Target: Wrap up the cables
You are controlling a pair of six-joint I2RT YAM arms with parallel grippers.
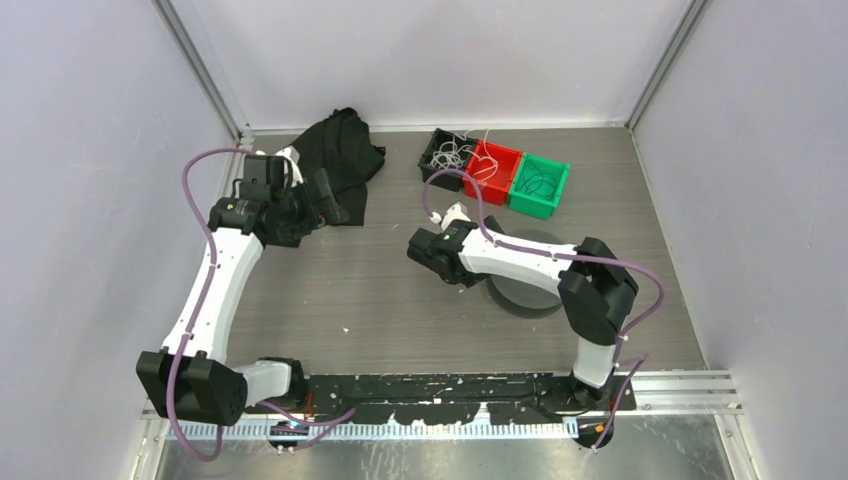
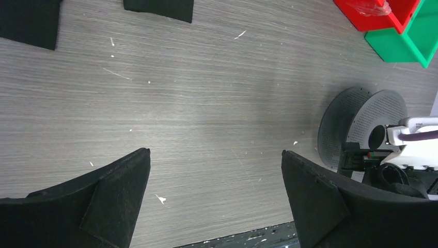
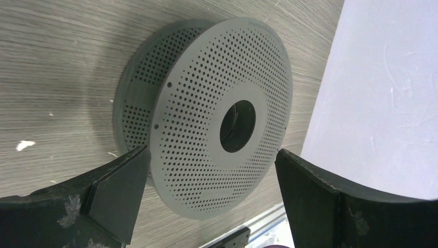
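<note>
The cables are thin white curly wires. They lie tangled in a black bin and a red bin at the back of the table. A grey perforated spool lies flat on the table, partly under my right forearm in the top view. My right gripper is open, and the spool's near rim shows between its fingers. My left gripper is open over bare table near the black cloth and holds nothing.
A green bin with thin dark wires stands right of the red bin. The enclosure walls close in on the left, back and right. A black rail runs along the near edge between the arm bases.
</note>
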